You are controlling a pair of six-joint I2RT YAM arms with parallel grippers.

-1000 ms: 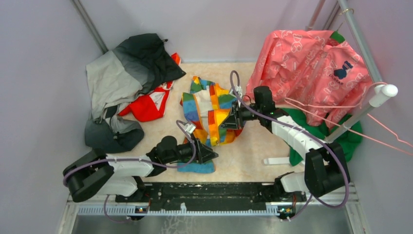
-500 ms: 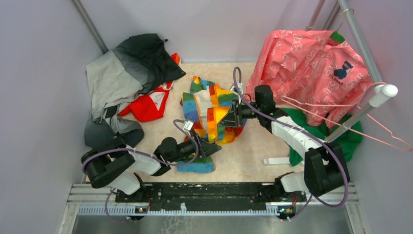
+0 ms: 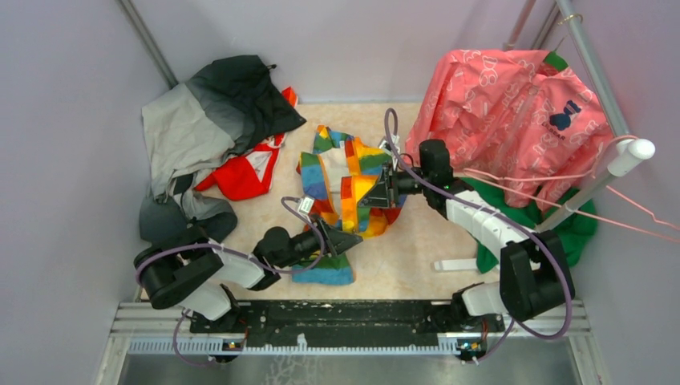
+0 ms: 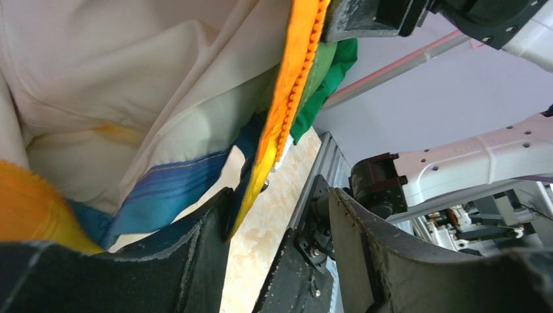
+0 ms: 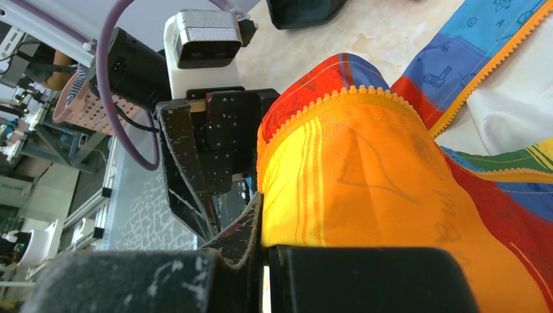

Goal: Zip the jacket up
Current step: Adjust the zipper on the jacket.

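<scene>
The jacket (image 3: 345,180) lies crumpled mid-worktop (image 3: 417,241). Your right end effector (image 3: 383,191) pinches its orange-yellow front panel and lifts that edge. Your left end effector (image 3: 346,241) is spread, with the orange zipper tape (image 4: 287,98) hanging just inside one finger. Centre the tape's lower end between the fingers before closing, and pull the edge taut with the right so the teeth run straight.

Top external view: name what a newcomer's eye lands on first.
The rainbow-striped jacket lies crumpled at the centre. The right gripper is clamped on its orange-and-yellow edge, and the left gripper is open at its near end. A pink patterned garment hangs at the far right, and a grey-and-black jacket is heaped at the far left.
</scene>
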